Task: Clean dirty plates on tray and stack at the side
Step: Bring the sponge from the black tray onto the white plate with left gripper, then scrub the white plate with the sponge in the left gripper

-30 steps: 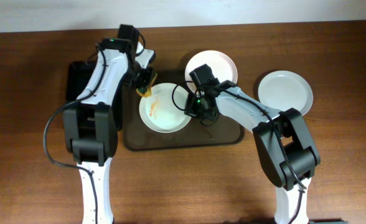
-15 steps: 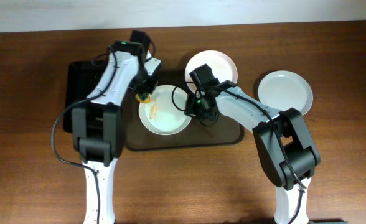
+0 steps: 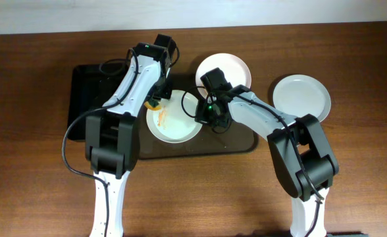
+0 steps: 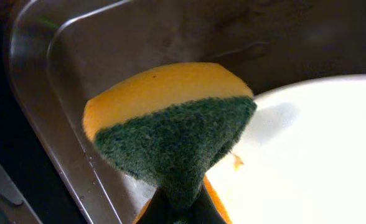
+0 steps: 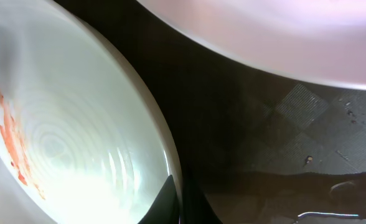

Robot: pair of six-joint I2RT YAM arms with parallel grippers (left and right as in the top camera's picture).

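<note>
A white plate (image 3: 175,118) with orange smears lies on the dark brown tray (image 3: 193,149). My left gripper (image 3: 157,97) is shut on a yellow-and-green sponge (image 4: 170,134), held at the plate's upper-left rim (image 4: 307,155). My right gripper (image 3: 206,116) is shut on the same plate's right rim; the right wrist view shows the jaws (image 5: 183,200) pinching the rim of that smeared plate (image 5: 77,124). A second white plate (image 3: 224,70) lies at the tray's far right. A third white plate (image 3: 302,97) lies on the table right of the tray.
A black rectangular bin (image 3: 86,99) stands left of the tray, under my left arm. The tray's low rim (image 4: 43,93) runs just left of the sponge. The second plate's edge (image 5: 282,37) lies close above my right gripper.
My left arm has swung to the right over the tray, with the sponge staying at the smeared plate's upper-left rim. My right arm and the plates have not moved.
</note>
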